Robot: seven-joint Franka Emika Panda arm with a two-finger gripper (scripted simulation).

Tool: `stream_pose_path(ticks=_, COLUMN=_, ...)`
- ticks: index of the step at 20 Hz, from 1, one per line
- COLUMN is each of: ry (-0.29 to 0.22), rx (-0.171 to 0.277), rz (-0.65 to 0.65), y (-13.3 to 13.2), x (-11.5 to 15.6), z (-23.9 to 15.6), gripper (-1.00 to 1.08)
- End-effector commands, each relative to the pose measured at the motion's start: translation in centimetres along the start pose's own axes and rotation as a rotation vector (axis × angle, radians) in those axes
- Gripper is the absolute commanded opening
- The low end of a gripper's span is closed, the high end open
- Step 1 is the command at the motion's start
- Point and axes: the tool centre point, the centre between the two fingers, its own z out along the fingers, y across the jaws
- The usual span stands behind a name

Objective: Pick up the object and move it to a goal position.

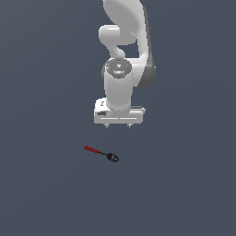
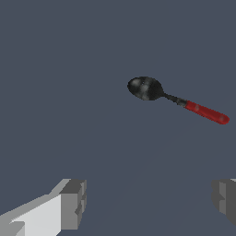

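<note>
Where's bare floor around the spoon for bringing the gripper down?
Bare on every side of the spoon; nothing else lies on the surface. The open gripper hangs apart from it, toward the exterior view's top. In the wrist view the fingers flank empty floor, the spoon outside them.

Open floor all round spoon [image 1: 102, 153].

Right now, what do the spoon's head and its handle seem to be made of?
The spoon's head looks like glossy black plastic or coated metal: pale highlights shine on its rounded surface. The handle looks like red plastic or rubber, ribbed in the exterior view. As this is a render, the look leaves both open.
</note>
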Motion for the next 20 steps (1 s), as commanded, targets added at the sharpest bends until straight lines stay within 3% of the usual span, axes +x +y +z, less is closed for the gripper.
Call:
stream_pose_path(ticks=1, ry=0.000, rx=0.000, rz=0.000, y=0.0, x=0.0, z=0.0, gripper=1.00)
stream_pose_path(ticks=10, ry=0.014, rx=0.017, rz=-0.012, y=-2.7, x=-0.3, z=-1.2, gripper=1.00)
stream_pose_path(ticks=20, ry=0.014, rx=0.014, rz=-0.051, y=-2.3, x=0.0, z=-0.9, gripper=1.00)
